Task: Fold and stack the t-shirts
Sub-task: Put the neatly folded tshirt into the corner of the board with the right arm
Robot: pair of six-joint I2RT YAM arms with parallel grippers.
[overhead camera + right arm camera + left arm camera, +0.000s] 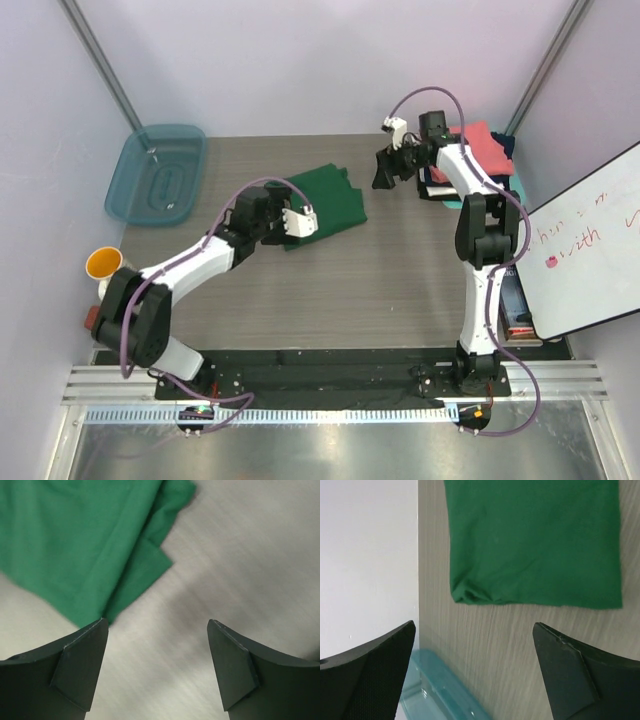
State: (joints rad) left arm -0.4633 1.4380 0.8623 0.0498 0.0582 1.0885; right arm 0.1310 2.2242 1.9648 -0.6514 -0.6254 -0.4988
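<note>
A dark green t-shirt (325, 205) lies folded on the grey table, left of the middle; its cloth fills the top of the left wrist view (535, 540) and the upper left of the right wrist view (75, 545). My left gripper (278, 216) (475, 630) hovers at the shirt's left edge, open, with bare table between its fingers. My right gripper (385, 168) (157, 622) hangs just right of the shirt's far corner, open over bare table. A stack of folded t-shirts (485, 148), coral-pink on top with dark ones beneath, sits at the back right, partly hidden by the right arm.
A translucent teal tub (158, 172) (435, 680) stands at the back left. An orange cup (102, 263) sits at the left edge. A whiteboard (585, 240) leans along the right side. Pale walls enclose the table on three sides.
</note>
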